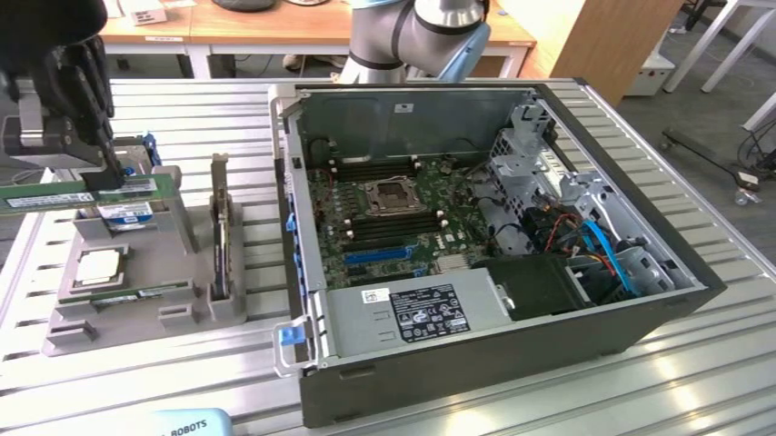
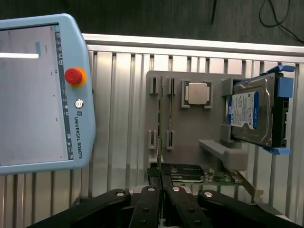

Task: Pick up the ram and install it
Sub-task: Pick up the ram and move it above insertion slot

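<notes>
Ram (image 1: 54,194) clamped edge-on between closed fingers of my gripper (image 2: 161,178), well above grey holder (image 1: 182,307), clear of its slots as far as I judge. Second stick (image 1: 136,292) lies in holder. Pick-up looks done; install not. Open PC case (image 1: 510,359) stands beside holder, memory slots (image 1: 376,167) apparently unfilled.

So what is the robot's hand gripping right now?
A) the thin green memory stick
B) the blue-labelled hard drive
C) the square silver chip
A: the hand is closed on the thin green memory stick, while the square silver chip and the hard drive sit in the grey holder.
</notes>
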Controlling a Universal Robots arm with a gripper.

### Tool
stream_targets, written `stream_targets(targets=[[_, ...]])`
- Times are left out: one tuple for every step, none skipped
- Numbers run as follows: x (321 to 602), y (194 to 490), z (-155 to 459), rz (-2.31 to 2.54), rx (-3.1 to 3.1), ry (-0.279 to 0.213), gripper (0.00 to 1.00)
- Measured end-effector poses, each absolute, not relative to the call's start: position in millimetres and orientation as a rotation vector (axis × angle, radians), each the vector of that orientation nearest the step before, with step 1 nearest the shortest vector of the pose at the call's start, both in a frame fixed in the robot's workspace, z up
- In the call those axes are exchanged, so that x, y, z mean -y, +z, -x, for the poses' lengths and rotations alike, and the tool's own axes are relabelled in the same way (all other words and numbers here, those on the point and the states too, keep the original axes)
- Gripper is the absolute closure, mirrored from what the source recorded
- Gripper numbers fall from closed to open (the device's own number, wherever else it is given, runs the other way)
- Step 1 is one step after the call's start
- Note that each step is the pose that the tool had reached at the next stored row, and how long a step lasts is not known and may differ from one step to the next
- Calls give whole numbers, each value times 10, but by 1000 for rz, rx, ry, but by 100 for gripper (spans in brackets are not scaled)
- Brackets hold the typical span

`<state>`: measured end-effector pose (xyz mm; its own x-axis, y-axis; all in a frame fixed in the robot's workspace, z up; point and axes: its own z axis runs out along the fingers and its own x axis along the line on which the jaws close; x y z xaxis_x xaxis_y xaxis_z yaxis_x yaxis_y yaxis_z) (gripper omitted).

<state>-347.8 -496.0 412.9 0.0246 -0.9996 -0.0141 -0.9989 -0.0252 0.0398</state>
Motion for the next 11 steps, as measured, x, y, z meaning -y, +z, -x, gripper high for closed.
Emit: stream_targets(targets=[[4959, 4130, 3455, -2235, 2180, -59, 88], [4959, 4129, 3431, -2235, 2180, -59, 88], [4959, 4129, 3404, -2235, 2180, -59, 88], [4959, 4130, 3375, -2235, 2180, -59, 88], [4959, 4129, 3348, -2235, 2180, -59, 88], [4960, 4130, 3320, -2235, 2180, -59, 88], [4960, 4130, 3294, -2235, 2180, -59, 88], [4959, 4129, 3268, -2235, 2180, -59, 88], [4960, 4129, 3241, -2235, 2180, -59, 88], [4960, 4129, 3213, -2235, 2180, -59, 88], [4959, 4130, 3183, -2235, 2180, -59, 88]])
